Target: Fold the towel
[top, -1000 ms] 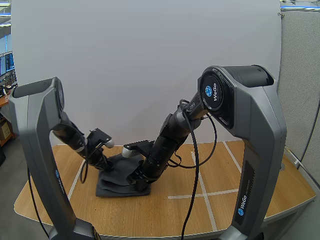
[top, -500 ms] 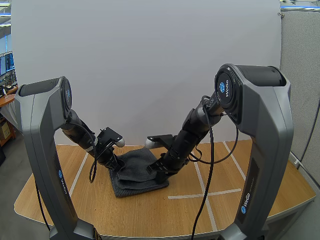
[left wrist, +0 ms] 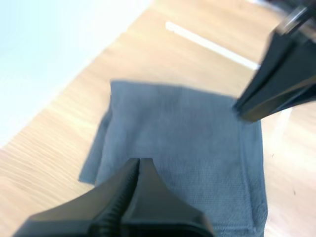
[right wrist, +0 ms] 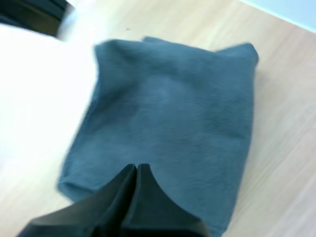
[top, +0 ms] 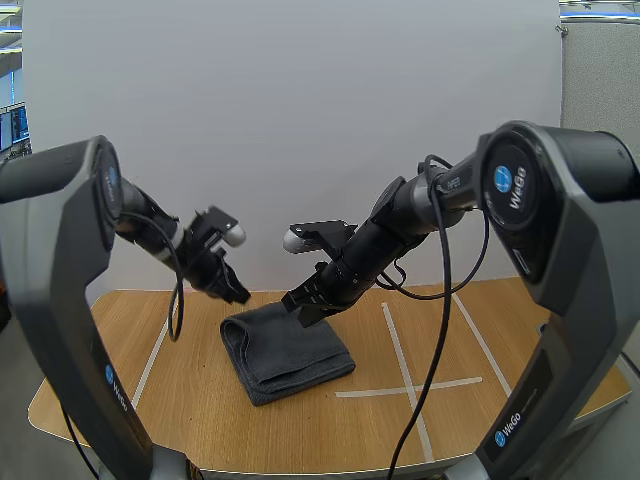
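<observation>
Folded towel (top: 288, 350) on table (top: 480, 350); left pincer (top: 238, 293), right pincer (top: 298, 310) hang above

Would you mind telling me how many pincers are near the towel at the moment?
2. The left pincer hangs over the towel's far left corner, and the right pincer hangs over its far right corner. Both are shut on nothing.

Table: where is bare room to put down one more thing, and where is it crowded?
Free: the table right of the towel, around the white tape lines, and the front strip before the towel. Crowded: above the towel's far edge, where left gripper and right gripper hang shut.
</observation>
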Controlling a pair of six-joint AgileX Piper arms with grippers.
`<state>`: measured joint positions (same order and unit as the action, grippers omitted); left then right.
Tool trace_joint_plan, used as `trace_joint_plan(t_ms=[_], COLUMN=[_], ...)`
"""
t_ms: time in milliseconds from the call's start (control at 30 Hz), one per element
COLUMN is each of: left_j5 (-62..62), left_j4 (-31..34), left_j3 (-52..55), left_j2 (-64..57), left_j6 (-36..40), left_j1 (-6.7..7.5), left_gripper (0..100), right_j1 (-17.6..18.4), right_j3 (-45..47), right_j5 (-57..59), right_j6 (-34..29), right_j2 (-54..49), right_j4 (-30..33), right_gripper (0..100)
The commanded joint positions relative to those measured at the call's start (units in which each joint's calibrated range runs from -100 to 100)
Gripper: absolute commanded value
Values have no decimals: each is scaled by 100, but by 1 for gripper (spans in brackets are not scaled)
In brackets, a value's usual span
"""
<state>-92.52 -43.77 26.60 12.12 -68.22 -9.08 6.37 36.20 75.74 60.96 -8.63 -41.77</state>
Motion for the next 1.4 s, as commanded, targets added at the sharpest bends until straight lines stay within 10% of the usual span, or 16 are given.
trace_joint_plan(t_ms=[0, 933, 1367], left_j5=[-312, 496, 122], left_j4=[-343, 632, -28], left_j3=[-61, -61, -321], left_j2=[-1003, 770, 391], left_j6=[197, 408, 144], left_j1=[-30, -46, -37], left_gripper=[0, 0, 0], right_j1=[-14, -141, -272], right_j3=[27, 31, 31], right_j5=[-1046, -1526, -437], right_j6=[195, 281, 281], right_j2=[688, 1645, 1388], right_j4=[3, 148, -67], right_gripper=[0, 0, 0])
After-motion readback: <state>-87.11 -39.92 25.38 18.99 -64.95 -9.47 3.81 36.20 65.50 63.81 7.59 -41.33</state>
